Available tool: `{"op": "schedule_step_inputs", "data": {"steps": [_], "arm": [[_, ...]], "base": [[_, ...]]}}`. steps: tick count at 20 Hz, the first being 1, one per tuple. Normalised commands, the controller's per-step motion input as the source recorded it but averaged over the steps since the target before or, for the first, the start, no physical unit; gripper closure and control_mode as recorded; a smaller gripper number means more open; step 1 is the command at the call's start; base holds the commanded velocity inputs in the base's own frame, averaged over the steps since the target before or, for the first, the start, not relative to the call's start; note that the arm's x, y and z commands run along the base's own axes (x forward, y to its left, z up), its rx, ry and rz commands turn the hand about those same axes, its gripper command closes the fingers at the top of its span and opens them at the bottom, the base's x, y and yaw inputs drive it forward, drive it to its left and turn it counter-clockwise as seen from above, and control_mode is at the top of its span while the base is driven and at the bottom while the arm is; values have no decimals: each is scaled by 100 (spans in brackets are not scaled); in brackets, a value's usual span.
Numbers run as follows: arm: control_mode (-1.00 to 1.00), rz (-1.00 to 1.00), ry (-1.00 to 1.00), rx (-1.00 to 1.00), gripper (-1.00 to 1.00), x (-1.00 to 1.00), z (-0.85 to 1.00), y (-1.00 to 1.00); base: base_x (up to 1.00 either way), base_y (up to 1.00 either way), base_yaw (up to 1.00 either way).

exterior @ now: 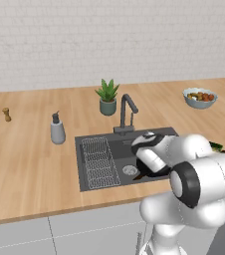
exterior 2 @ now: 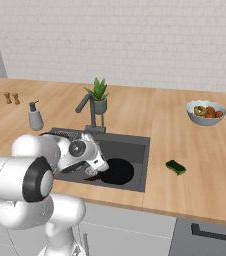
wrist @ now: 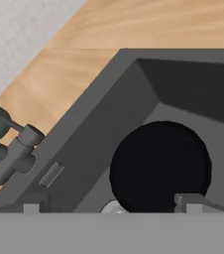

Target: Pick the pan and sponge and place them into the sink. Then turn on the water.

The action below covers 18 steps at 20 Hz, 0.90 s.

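Resting flat in the sink (exterior 2: pixel 135 145), the pan (wrist: pixel 159 166) is judged placed; the hand (exterior 2: pixel 96 172) is held spread and empty above it. The sponge (exterior 2: pixel 175 167) is left on the tabletop (exterior 2: pixel 200 165) beside the sink's right rim, the faucet (exterior 2: pixel 87 107) untouched.

The white arm (exterior 2: pixel 30 180) is bent forward and down from its base, the wrist angled steeply downward. The gripper (wrist: pixel 111 204) is held with its fingers spread wide apart (the two dark fingertips (wrist: pixel 186 201) are seen far to either side), and nothing is clasped between them.
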Motion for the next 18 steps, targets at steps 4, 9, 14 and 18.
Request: {"op": "schedule_step_inputs", "data": {"steps": [4, 9, 14, 18], "arm": [[-100, 4, -4, 0, -100, -15, 100, -60], [-100, 0, 4, 2, -100, 0, 100, -43], [-100, -5, 0, 9, -100, 0, 100, -61], [-100, -14, 9, 12, -100, 0, 77, -83]], "base": [[0, 0, 0], [0, 0, 0], [0, 0, 0], [0, 0, 0]]}}
